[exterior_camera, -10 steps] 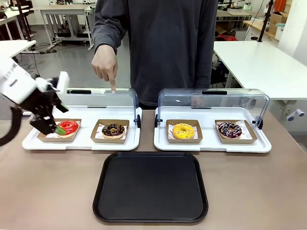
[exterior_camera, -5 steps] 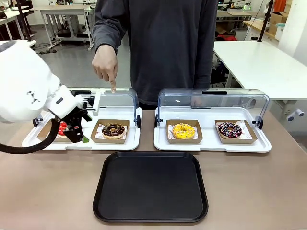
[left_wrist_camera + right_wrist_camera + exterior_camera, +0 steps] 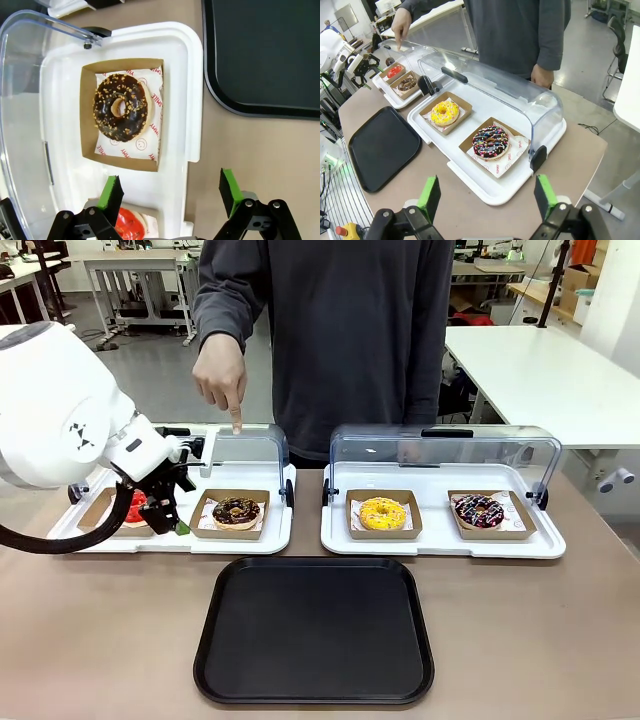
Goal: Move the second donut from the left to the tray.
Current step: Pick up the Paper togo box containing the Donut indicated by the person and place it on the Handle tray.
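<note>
The second donut from the left (image 3: pixel 120 107) sits in its cardboard holder (image 3: pixel 86 115) on the white tray (image 3: pixel 192 100), clear lid (image 3: pixel 20 75) raised, just beyond the left gripper (image 3: pixel 170 186), whose jaws stand fully apart and empty. Suggested approach: centre the 2 pads (image 3: pixel 111 192) across the holder's walls, not the glaze, then lift level toward the black tray (image 3: pixel 314 630).

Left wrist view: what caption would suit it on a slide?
Open left pincer poised short of the speckled chocolate donut in its cardboard holder, black tray nearby.
</note>
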Tool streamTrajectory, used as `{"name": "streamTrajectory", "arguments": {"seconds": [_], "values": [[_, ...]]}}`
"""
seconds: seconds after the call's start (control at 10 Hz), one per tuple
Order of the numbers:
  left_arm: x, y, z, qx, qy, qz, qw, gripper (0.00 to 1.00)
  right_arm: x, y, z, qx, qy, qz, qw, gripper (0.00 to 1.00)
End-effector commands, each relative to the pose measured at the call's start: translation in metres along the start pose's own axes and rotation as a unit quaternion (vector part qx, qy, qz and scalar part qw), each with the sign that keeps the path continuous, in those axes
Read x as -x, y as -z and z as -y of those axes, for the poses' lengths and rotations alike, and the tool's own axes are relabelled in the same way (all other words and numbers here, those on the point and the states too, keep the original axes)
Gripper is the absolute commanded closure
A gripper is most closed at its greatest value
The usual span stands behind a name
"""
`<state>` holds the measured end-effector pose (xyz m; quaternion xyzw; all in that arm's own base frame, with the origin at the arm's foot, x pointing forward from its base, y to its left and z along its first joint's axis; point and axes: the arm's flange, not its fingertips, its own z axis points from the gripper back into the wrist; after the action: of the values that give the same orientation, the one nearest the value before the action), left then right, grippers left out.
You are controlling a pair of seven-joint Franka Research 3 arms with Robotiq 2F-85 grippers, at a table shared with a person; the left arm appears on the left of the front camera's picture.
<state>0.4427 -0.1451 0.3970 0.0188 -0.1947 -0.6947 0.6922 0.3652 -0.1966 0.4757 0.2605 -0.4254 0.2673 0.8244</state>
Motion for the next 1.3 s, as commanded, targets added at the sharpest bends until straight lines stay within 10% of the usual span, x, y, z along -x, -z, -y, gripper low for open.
{"name": "streamTrajectory", "arguments": {"seconds": [0.0, 1.2], "values": [[0.001, -0.001, 0.006, -0.007, 0.004, 0.000, 1.000, 0.00, -0.001, 0.002, 0.003, -0.001, -0.011, 0.018, 1.000, 0.00], [0.003, 0.072, -0.039, -0.015, 0.005, -0.063, 0.998, 0.00, -0.001, 0.002, 0.003, -0.001, -0.011, 0.018, 1.000, 0.00]]}}
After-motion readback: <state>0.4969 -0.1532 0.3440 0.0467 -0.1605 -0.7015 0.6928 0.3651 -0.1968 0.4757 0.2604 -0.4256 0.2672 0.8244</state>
